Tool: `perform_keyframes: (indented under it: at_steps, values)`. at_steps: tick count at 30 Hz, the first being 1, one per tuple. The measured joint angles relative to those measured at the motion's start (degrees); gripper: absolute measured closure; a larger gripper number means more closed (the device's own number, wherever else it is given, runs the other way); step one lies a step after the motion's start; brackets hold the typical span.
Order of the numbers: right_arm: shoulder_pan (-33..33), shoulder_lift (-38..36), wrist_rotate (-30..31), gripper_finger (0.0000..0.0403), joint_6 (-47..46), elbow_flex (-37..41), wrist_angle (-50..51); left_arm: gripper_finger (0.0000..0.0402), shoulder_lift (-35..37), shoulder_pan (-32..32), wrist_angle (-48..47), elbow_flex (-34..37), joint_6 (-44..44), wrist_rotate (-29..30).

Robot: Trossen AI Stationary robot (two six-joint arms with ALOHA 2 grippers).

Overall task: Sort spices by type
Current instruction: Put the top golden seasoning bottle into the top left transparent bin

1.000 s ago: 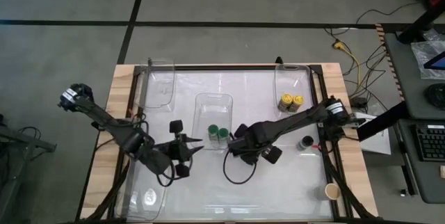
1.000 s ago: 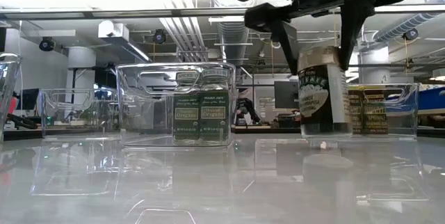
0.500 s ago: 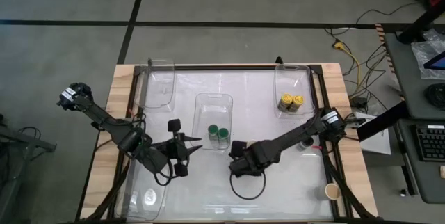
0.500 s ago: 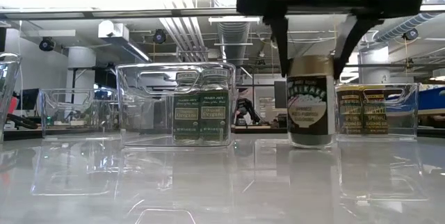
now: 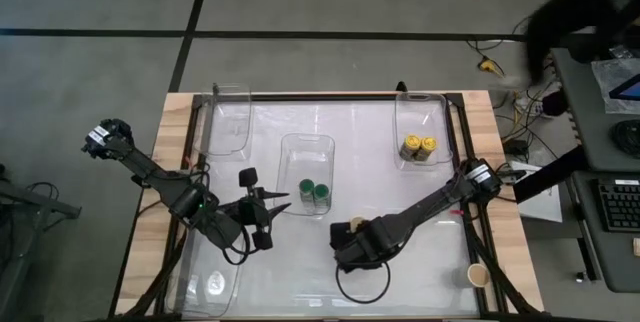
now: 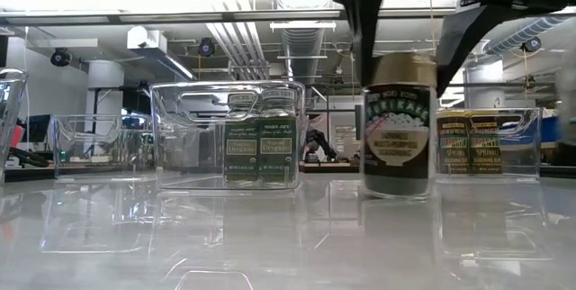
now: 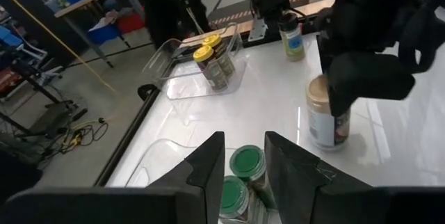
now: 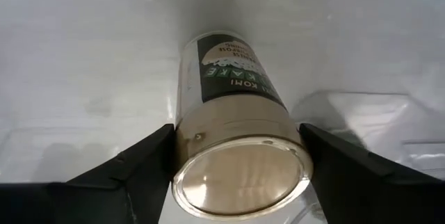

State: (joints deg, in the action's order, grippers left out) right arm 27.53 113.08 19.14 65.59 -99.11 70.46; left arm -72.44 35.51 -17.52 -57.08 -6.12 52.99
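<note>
A tan-lidded spice jar (image 6: 399, 123) with a dark label stands upright in the table's middle, toward the near edge, with my right gripper (image 5: 352, 234) shut on it from above. Two green-lidded jars (image 5: 312, 193) sit in the middle clear bin (image 5: 306, 147). Two yellow-lidded jars (image 5: 418, 147) sit in the far-right bin (image 5: 420, 107). My left gripper (image 5: 272, 212) hangs nearly closed just left of the middle bin, its fingers level and pointing at the green lids (image 7: 247, 161). A dark-lidded jar (image 7: 292, 33) stands by the right edge. My right gripper pinches the tan-lidded jar by its lid (image 8: 182, 156), one finger (image 8: 139, 168) on each side of the round cap. The fingers come from above, pointing down. The jar is upright, and its base (image 6: 396, 193) appears to meet the table.
An empty clear bin (image 5: 230, 122) stands at the far left and another (image 5: 210, 282) at the near left corner. A tan-lidded jar (image 5: 478, 275) sits on the table top at the near right. A person (image 5: 570, 12) moves beyond the far right corner.
My right gripper has carried the tan-lidded jar toward the near edge and down. The jar hung clear of the table a second ago and now stands with its base at the surface, still upright. A person has come into view at the far right.
</note>
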Motion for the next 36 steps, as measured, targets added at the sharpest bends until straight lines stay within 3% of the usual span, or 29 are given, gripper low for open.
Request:
perform_keyframes:
  at_steps: [16, 25, 30, 33, 36]
  values:
    - [1.21, -0.14, 0.32, 0.0057, -2.11, 0.02, -2.96, 0.0313, 0.00, -0.68, 0.44, 0.01, -0.58, 0.02]
    - [3.74, -1.72, 0.85, 0.0051, -13.47, 0.07, -2.18, 0.0313, -0.02, -3.65, 3.53, 0.01, 1.11, 0.01]
    - [5.92, -2.95, 6.59, 0.0049, -22.47, 0.07, 1.28, 0.0313, -1.91, -5.67, 8.25, 0.00, 1.83, -0.21]
    - [6.93, -4.00, 7.80, 0.0050, -30.98, 0.07, 3.48, 0.0313, -4.08, -6.99, 12.95, -0.39, 3.87, -4.53]
    - [7.73, -5.11, 7.95, 0.0050, -41.26, 0.04, 5.72, 0.0313, -6.66, -9.06, 18.13, -1.85, 6.97, -14.65]
